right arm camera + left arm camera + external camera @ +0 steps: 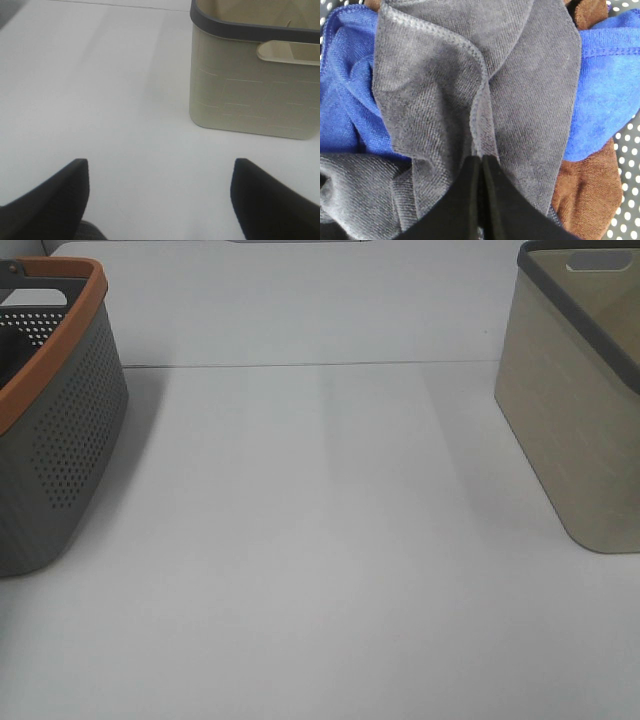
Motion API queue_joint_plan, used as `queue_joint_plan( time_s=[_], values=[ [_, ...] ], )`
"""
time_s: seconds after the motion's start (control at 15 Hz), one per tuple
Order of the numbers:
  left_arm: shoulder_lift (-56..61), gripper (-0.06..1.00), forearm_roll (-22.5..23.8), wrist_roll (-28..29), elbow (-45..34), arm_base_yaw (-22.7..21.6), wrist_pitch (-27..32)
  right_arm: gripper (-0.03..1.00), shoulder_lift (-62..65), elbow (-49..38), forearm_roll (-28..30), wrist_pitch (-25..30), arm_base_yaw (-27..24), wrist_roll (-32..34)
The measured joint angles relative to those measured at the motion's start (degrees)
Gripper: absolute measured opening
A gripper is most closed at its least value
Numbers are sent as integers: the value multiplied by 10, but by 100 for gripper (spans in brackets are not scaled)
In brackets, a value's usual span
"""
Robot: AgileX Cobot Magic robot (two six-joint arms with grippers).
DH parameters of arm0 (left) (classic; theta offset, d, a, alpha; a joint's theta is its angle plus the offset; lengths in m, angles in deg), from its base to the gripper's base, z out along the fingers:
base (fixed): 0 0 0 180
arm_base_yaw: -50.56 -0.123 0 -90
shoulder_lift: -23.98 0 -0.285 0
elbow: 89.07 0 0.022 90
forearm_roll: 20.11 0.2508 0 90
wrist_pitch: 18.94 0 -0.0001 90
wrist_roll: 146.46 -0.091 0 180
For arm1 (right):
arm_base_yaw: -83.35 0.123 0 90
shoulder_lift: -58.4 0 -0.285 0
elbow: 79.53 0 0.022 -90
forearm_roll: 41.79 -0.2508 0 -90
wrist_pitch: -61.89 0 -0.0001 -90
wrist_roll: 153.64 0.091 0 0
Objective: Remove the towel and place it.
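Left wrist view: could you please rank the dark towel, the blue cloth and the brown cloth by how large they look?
1. dark towel, fills most of the picture.
2. blue cloth, partly covered.
3. brown cloth, mostly hidden, so true sizes stay unsure.

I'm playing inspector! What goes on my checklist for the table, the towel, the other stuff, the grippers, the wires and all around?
Surface: white table, thin seam across its far part.
Job's things: towel, dark, hemmed, bunched on top of other cloths.
Clutter: blue cloth and brown cloth under it; grey perforated basket on the left, beige basket on the right.
Grippers: left gripper shut on a towel fold; right gripper open, holding nothing.
Cables: nothing seen.
Surroundings: nothing seen.
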Motion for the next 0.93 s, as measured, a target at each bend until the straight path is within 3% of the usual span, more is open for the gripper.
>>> queue_joint_plan(
  time_s=[0.33,0.93],
  values=[
    [16,0,-15,-23,0,0,-8,74,0,0,0,0,0,0],
    [183,0,-61,-69,0,0,-48,74,0,0,-13,0,0,0]
  ],
)
